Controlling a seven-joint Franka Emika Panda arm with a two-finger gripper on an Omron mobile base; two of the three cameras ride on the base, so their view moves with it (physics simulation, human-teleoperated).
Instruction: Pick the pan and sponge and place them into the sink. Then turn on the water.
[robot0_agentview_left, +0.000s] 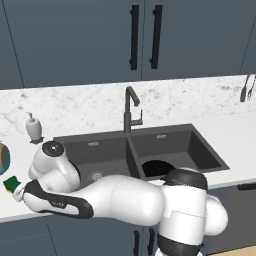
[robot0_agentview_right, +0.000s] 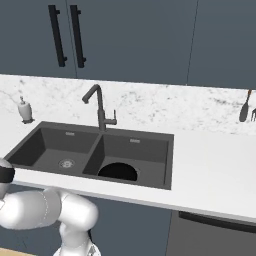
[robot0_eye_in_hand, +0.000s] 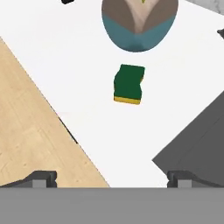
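The green-faced, yellow-bodied sponge (robot0_eye_in_hand: 128, 84) lies flat on the white counter, left of the sink (robot0_agentview_left: 200, 150). In the left base view the sponge (robot0_agentview_left: 10, 184) peeks out beside my hand near the counter's front edge. My gripper (robot0_eye_in_hand: 112, 180) hovers over it, open, its fingertips (robot0_eye_in_hand: 43, 178) wide apart and short of the sponge, with nothing between them. The black pan (robot0_agentview_left: 157, 167) rests in the sink's right basin, partly hidden by the front wall; from the right base view the pan (robot0_agentview_right: 117, 171) sits low in that basin of the sink (robot0_agentview_right: 150, 145). No stream runs from the tap (robot0_agentview_left: 131, 107).
A teal and brown bowl (robot0_eye_in_hand: 140, 24) stands just beyond the sponge. A white soap dispenser (robot0_agentview_left: 34, 127) sits at the back left of the sink. The counter's front edge drops to wooden floor (robot0_eye_in_hand: 26, 140). Utensils (robot0_agentview_right: 245, 107) hang at the far right.
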